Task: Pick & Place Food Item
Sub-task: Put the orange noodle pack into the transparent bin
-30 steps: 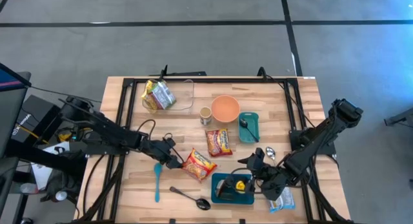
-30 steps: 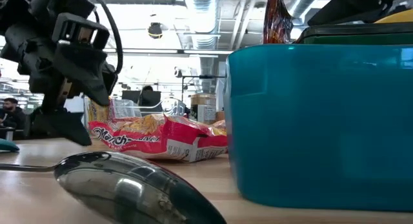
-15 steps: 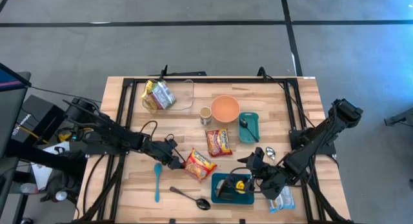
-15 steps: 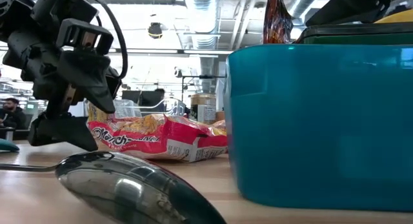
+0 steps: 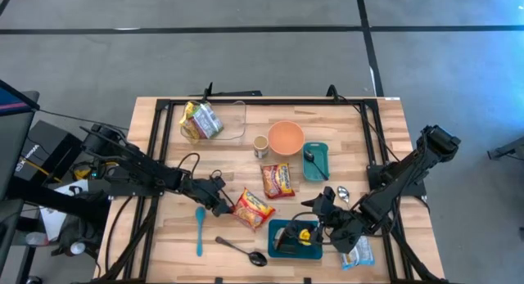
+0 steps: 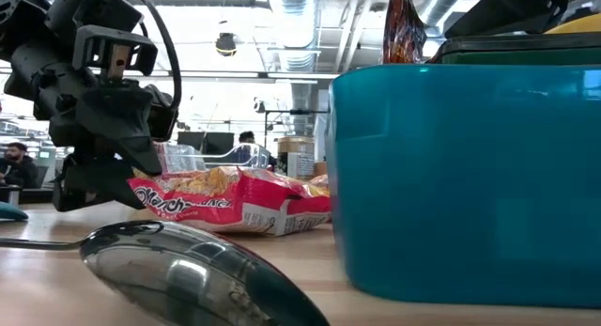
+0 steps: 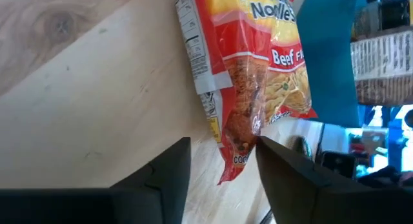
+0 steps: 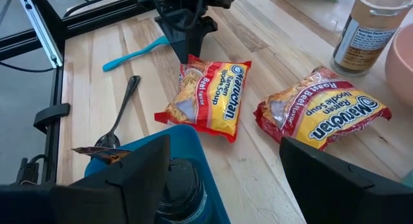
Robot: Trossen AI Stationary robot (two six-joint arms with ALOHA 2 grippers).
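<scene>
Noodle packet [image 7: 248, 88] corner between left gripper [image 7: 222, 162] jaws.

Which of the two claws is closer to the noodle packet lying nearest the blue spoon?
Left. The left gripper is at the noodle packet's corner; the right gripper sits apart, beyond it.

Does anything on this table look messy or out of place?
Mostly no. Two ramen packets lie askew on the wood: one at the left gripper, whose fingers straddle its crumpled end, another just beyond. A blue spoon and metal spoon lie loose nearby.
</scene>
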